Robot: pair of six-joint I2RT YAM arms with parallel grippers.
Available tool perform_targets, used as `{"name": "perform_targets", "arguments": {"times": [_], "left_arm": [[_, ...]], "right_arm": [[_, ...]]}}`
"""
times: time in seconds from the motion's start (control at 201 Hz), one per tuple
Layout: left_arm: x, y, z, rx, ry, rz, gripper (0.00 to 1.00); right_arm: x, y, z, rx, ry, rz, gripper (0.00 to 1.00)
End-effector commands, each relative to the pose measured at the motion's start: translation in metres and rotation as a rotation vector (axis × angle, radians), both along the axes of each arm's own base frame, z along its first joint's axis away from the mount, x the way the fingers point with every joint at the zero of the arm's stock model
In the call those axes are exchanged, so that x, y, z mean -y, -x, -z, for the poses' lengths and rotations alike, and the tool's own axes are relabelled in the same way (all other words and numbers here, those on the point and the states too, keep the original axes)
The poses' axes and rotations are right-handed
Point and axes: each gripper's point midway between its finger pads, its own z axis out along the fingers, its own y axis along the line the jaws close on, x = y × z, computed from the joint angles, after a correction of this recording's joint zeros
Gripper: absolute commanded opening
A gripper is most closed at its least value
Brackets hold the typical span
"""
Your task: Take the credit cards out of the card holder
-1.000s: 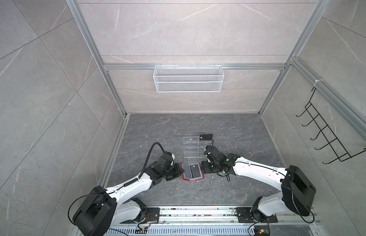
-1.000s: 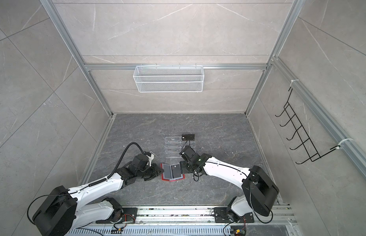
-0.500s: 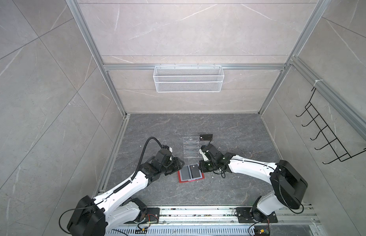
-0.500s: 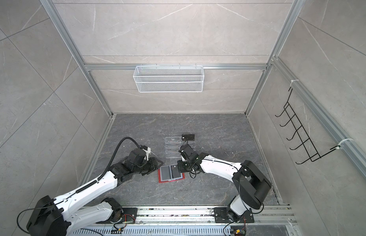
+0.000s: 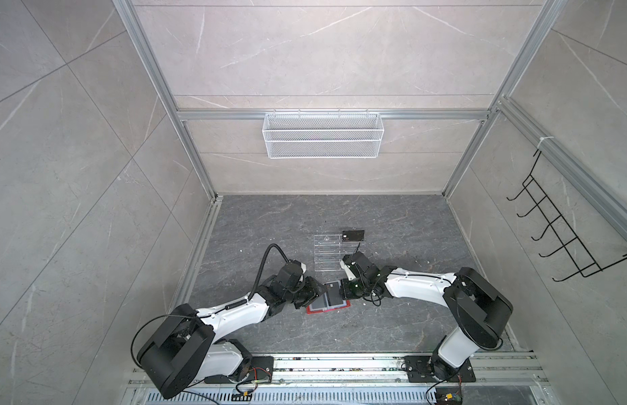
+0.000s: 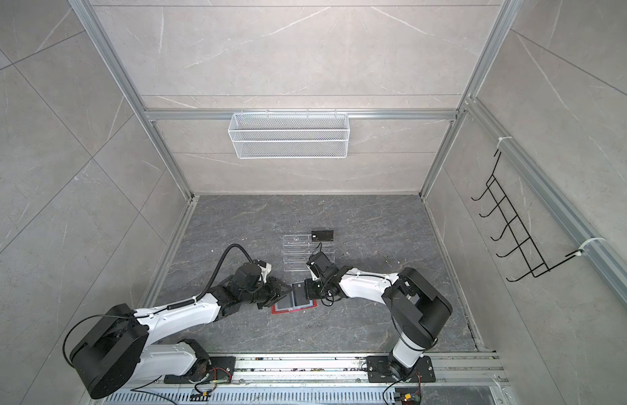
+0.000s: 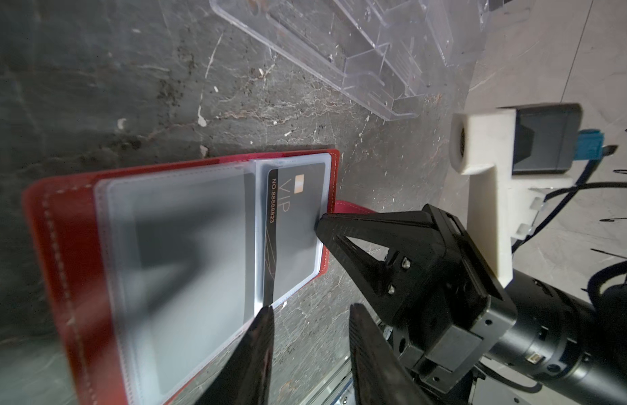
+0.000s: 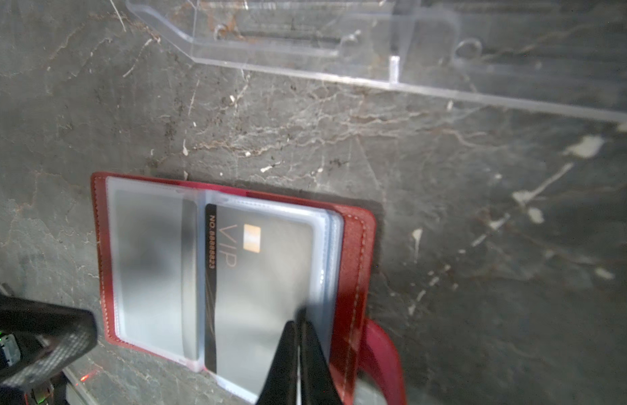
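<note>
One black card (image 5: 353,236) lies out on the clear rack (image 5: 327,257). The VIP card (image 8: 263,280) is still sleeved in the open red card holder (image 7: 59,245), flat on the desk just before that rack. Your right jaws are closed at its outer edge, but whether they grip card or sleeve is unclear. Your left jaws are apart and empty.
</note>
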Motion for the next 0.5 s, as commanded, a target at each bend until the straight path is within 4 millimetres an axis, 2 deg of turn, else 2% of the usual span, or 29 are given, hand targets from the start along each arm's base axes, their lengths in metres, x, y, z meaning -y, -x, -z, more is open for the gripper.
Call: {"name": "perform_targets", "arguments": {"times": [0.0,0.189,0.299,0.493], "left_arm": [[0.011,-0.003,-0.004,0.001,0.068,-0.005,0.38],[0.012,-0.003,0.010,-0.010,0.084,-0.030,0.38],[0.014,-0.005,0.011,0.013,0.106,-0.042,0.38],[0.010,-0.005,0.018,0.023,0.106,-0.065,0.28]], "right_arm": [[0.009,0.003,0.013,-0.019,0.031,0.023,0.09],[0.008,0.009,0.016,-0.038,0.002,0.029,0.09],[0.005,0.012,0.017,-0.047,-0.016,0.028,0.09],[0.004,0.017,0.021,-0.064,-0.019,0.022,0.09]]}}
